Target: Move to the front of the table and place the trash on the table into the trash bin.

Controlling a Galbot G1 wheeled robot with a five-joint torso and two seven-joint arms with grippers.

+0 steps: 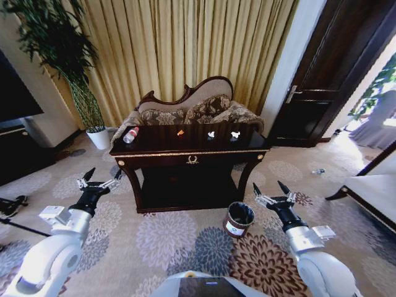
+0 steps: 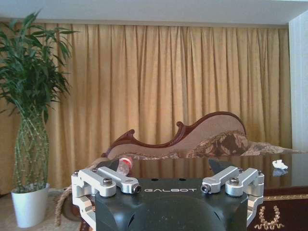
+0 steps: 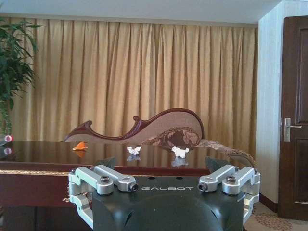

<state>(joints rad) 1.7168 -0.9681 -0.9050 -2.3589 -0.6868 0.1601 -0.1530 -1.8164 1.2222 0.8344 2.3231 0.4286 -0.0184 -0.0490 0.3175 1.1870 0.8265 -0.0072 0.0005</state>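
Round bin (image 1: 239, 218) before glossy table (image 1: 185, 162)

text: GALBOT | on: left claw (image 2: 167, 190) housing, right claw (image 3: 163, 188) housing (white lettering)

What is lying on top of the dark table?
On the table lie a plastic bottle, an orange scrap and two white paper bits. Nothing is covered.

Table (image 1: 192, 154) bearing scattered trash (image 1: 130, 135)
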